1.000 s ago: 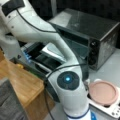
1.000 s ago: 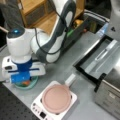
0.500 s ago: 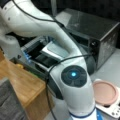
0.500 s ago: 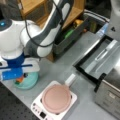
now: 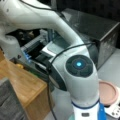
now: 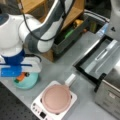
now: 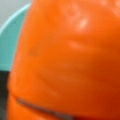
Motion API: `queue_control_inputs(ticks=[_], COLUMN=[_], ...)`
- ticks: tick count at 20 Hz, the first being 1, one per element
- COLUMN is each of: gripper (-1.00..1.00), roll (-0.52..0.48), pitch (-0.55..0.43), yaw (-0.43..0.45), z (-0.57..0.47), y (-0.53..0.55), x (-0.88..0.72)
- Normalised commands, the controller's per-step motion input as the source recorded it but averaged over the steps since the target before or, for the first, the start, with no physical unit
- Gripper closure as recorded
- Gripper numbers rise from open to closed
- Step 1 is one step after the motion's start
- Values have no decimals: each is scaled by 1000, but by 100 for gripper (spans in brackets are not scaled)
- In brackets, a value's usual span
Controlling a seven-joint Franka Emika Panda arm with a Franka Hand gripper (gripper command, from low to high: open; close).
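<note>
In a front view my gripper (image 6: 21, 74) hangs from its blue and white hand right above a teal plate (image 6: 31, 82) at the left edge of the grey table. An orange, carrot-like object (image 6: 22, 76) with a green end is held between the fingers above the plate. That orange object (image 7: 70, 62) fills almost the whole wrist view, with a strip of the teal plate (image 7: 11, 37) at the left. The fingers themselves are hidden by the hand. In a front view the arm's wrist (image 5: 80, 70) blocks the gripper.
A pink pan (image 6: 56, 97) sits on a white hotplate (image 6: 37, 108) beside the plate. A steel toaster oven (image 6: 110, 85) with its door (image 6: 100, 58) dropped open stands at the right. A dark bin (image 6: 72, 37) and wooden shelving (image 6: 75, 12) lie behind. The pink pan (image 5: 107, 92) shows again.
The arm has swung toward the front view's left and the hand has risen higher over the teal plate.
</note>
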Motion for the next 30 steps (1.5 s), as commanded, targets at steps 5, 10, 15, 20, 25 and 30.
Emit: queue_control_inputs(ticks=[5,10,15,20,25,30], gripper=[100,100,100,100,100,100], roll=[64,-51,-169,-274,-359,-278], pitch=[-31,-50,-74,-96,-146,-226], yaw=[-519,-407,-257,-131,-88,11], z=[1,-45,-90,-130,-214,-178], y=[464,491,480,504,437,76], x=[-184,-228,-298,-397,-375,-249])
